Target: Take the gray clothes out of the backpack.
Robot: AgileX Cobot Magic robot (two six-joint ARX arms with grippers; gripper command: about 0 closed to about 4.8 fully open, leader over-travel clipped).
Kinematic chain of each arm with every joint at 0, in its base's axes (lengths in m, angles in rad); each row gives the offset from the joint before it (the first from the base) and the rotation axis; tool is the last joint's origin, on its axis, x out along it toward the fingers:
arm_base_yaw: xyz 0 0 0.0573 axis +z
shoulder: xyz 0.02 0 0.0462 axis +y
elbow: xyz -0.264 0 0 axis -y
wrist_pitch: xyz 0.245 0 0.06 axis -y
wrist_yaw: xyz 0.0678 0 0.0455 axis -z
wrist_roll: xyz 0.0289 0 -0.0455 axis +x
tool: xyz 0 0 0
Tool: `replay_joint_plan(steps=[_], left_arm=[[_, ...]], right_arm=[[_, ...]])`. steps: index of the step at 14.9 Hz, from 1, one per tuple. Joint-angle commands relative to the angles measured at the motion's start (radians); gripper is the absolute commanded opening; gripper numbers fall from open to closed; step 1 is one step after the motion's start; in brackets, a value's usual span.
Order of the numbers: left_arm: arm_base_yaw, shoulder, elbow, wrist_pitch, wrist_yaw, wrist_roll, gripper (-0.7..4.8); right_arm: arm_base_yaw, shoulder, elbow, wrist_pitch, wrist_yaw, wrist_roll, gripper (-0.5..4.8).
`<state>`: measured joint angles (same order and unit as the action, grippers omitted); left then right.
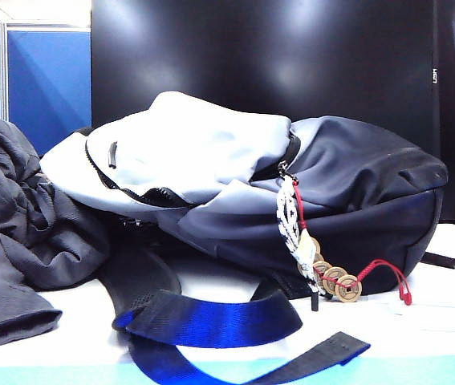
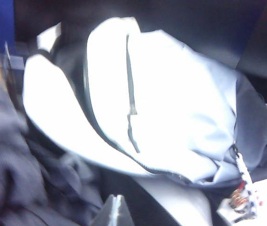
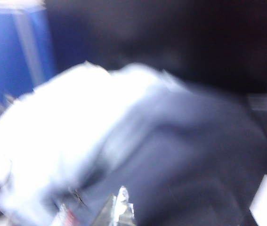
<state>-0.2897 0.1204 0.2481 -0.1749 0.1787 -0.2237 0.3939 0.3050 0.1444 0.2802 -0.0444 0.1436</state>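
Note:
The gray clothes (image 1: 18, 233) lie in a crumpled heap on the table to the left of the backpack (image 1: 291, 192), outside it; the left wrist view shows them blurred (image 2: 15, 174). The backpack lies on its side, pale upper panel (image 2: 171, 117) over a dark navy body (image 3: 185, 155), its zipper mouth toward the clothes. A white cord charm with brass coins (image 1: 327, 277) hangs at its front. Neither arm shows in the exterior view. My left gripper (image 2: 116, 197) is shut and empty in front of the bag. My right gripper (image 3: 122, 192) is shut and empty in front of the bag.
Blue-black straps (image 1: 211, 325) spread over the white table toward its front edge. A red string (image 1: 387, 277) trails from the coins. A blue partition (image 1: 46, 80) stands at the back left, a black panel behind the bag.

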Motion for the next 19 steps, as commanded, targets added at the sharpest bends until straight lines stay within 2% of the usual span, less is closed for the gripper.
replay_joint_plan(steps=[1, 5, 10, 11, 12, 13, 14, 17, 19], left_arm=[[0.001, -0.001, 0.003, -0.003, 0.005, -0.150, -0.03], [0.001, -0.001, 0.003, -0.011, 0.005, -0.150, -0.03], [0.003, -0.021, 0.003, -0.016, 0.005, -0.148, -0.03], [0.017, -0.054, 0.003, -0.042, 0.003, -0.071, -0.03], [0.059, -0.101, 0.003, -0.074, -0.021, 0.087, -0.03], [0.111, -0.116, 0.000, -0.072, -0.035, 0.150, -0.03], [0.223, -0.117, -0.003, -0.042, -0.093, 0.199, -0.03], [0.292, -0.117, -0.024, -0.008, -0.153, 0.220, -0.03], [0.294, -0.117, -0.112, 0.101, -0.148, 0.177, -0.03]], right_arm=[[0.000, -0.001, -0.032, -0.096, 0.005, -0.003, -0.06], [0.000, -0.002, -0.032, -0.388, 0.005, -0.003, -0.06], [0.000, -0.002, -0.032, -0.511, 0.005, -0.003, -0.06], [0.000, -0.003, -0.032, -0.516, 0.005, -0.003, -0.06], [0.000, -0.006, -0.032, -0.516, 0.005, -0.003, -0.06], [0.000, -0.008, -0.032, -0.515, 0.006, -0.003, -0.06], [0.001, -0.011, -0.032, -0.524, 0.001, -0.003, -0.06], [0.001, -0.015, -0.032, -0.523, 0.000, -0.003, -0.06], [0.001, -0.019, -0.032, -0.523, 0.001, -0.003, -0.06]])
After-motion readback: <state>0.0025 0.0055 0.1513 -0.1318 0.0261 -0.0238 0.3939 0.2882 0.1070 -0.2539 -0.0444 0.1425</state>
